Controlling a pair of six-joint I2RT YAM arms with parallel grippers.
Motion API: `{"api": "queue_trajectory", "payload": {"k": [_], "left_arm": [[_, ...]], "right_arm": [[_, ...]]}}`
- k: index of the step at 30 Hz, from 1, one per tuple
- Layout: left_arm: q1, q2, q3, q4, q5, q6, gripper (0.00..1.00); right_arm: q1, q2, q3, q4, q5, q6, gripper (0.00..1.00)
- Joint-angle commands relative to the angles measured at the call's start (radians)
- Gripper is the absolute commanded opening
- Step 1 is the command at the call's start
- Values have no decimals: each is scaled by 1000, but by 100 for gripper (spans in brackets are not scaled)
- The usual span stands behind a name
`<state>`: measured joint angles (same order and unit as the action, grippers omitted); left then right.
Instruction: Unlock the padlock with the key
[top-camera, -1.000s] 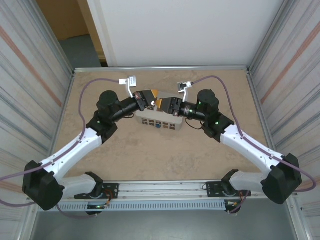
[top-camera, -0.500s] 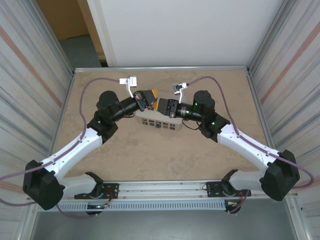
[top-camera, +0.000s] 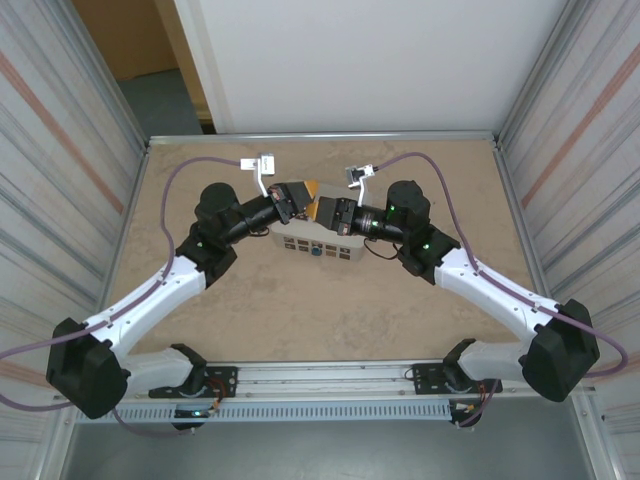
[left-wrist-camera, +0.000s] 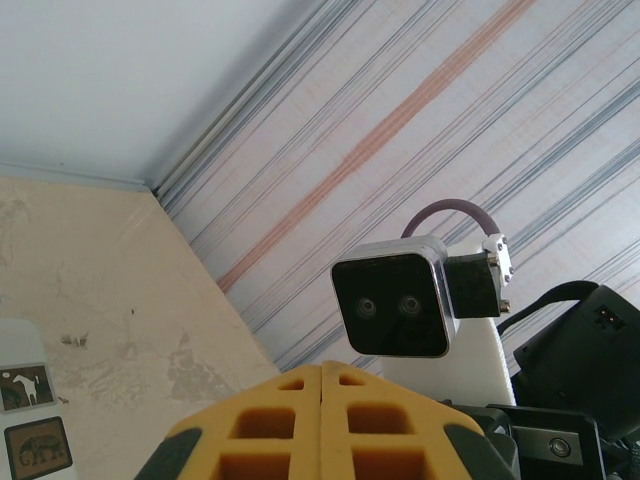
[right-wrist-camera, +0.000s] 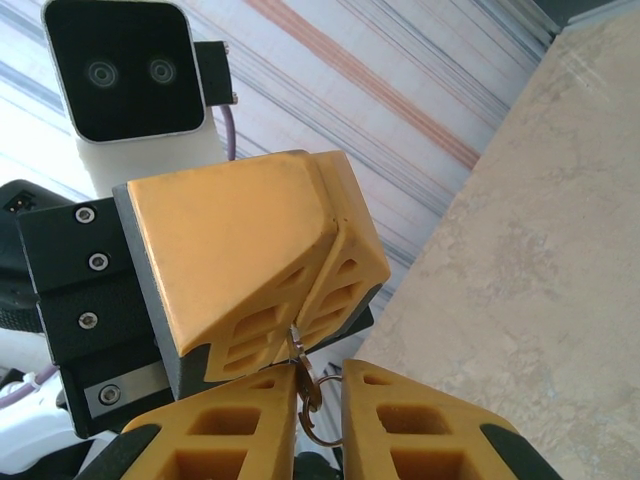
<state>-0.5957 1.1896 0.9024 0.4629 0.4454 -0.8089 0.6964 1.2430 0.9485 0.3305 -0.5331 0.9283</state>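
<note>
The padlock (top-camera: 316, 250), tiny and blue, sits at the front of the white box (top-camera: 345, 246). Above the box my left gripper (top-camera: 306, 190) and right gripper (top-camera: 322, 208) meet tip to tip. In the right wrist view the left gripper's yellow fingers (right-wrist-camera: 270, 270) are shut on the blade of a small metal key (right-wrist-camera: 306, 378), which hangs down with its ring. My right gripper (right-wrist-camera: 320, 405) is open, and the key and ring hang in the narrow gap between its fingers, close to the left one. In the left wrist view my left gripper (left-wrist-camera: 322, 385) shows its fingers pressed together, the key hidden.
The white box has small animal pictures on its top (left-wrist-camera: 25, 420). Striped walls (top-camera: 70, 150) close in the tan table (top-camera: 330, 310) on both sides, with a white panel at the back. Purple cables loop over the table behind both arms.
The right arm has shifted left, bringing its gripper up against the left gripper's tips. The left arm has stayed nearly still.
</note>
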Motion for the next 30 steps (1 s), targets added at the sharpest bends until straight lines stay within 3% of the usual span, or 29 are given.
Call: {"api": "queue_trajectory", "payload": {"k": [1,13,23,28,30], "left_arm": [[-4,4,-9,65,27,-9,0],[-5,16,-25,101,26,-34,0],[-4,-21,-69,116,-45,-37,0],[4,-63,-101,107,-67,-29,10],[13,-81,-109,92,-67,-29,26]], "right_arm": [[2,19,33,18,-9,6,18],[0,18,29,23,-10,11,7],[-20,-21,3,-65,13,-21,0],[-47,-55,-17,-102,10,-38,0],[-55,-67,-16,-137,3,-61,0]]}}
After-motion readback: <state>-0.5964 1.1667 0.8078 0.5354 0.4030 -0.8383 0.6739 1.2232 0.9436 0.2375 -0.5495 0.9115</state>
